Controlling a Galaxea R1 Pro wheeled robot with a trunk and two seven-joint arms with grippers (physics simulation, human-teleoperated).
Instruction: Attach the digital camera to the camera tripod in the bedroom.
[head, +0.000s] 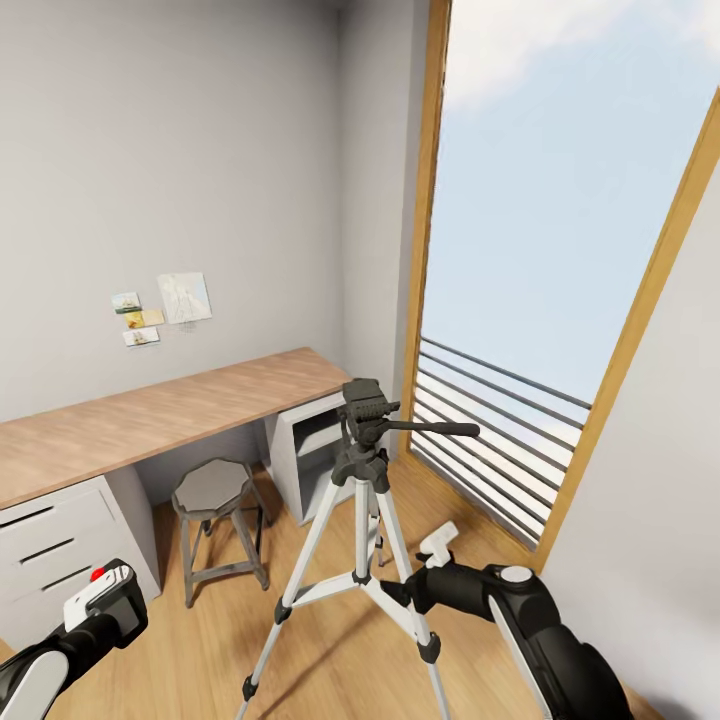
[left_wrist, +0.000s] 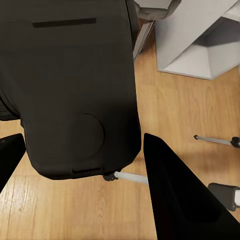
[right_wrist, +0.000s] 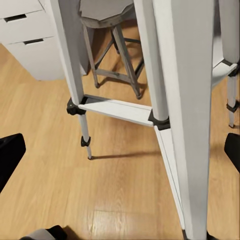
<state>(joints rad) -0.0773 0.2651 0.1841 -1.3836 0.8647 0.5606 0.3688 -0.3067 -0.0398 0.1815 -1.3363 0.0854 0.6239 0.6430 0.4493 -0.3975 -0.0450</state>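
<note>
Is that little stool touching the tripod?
Apart. In the head view bare floor shows between the stool and the tripod's nearest leg.

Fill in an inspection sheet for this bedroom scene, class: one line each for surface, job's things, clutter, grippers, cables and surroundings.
Surface: light wooden plank floor; long wooden desk along the wall, nothing seen on its top.
Job's things: camera tripod stands upright on the floor, head bare; digital camera sits between the left gripper's fingers.
Clutter: grey metal stool beside the tripod, under the desk edge.
Grippers: left gripper shut on the camera; right gripper open, close to a tripod leg.
Cables: nothing seen.
Surroundings: grey walls, small pictures pinned up, tall wood-framed window with railing.
</note>
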